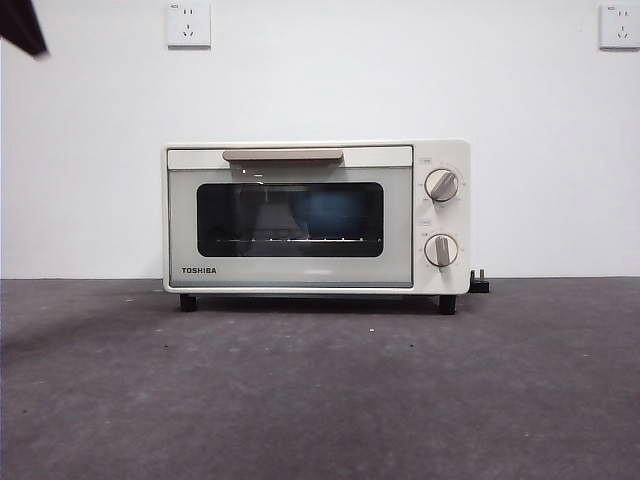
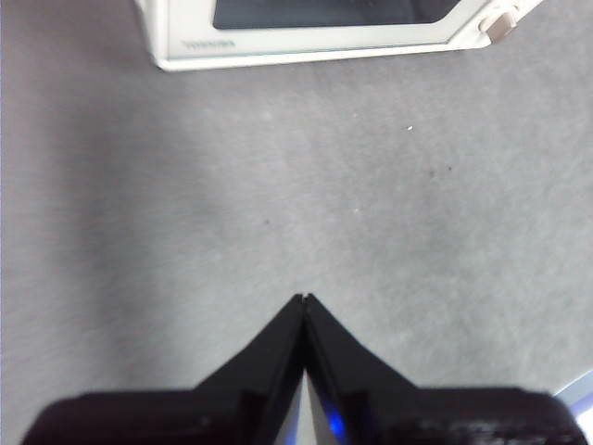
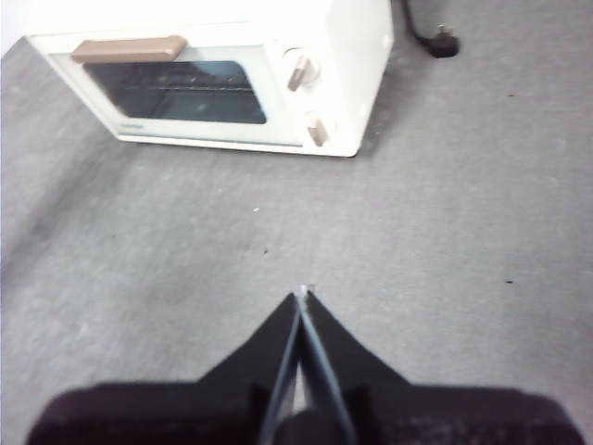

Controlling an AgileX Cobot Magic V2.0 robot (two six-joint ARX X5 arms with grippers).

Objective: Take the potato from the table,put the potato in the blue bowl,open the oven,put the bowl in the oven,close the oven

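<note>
Bare grey tabletop fills the foreground; both arms are high, the left one moving fast; left pincer and right pincer each with jaws together and empty. Oven stands at the tabletop's far edge, near the middle: cream-white, door shut, beige bar handle, two knobs, something blue dimly behind the glass. Potato not seen; judged: the blue bowl is in the shut oven, job done; just withdraw the arms.
</note>
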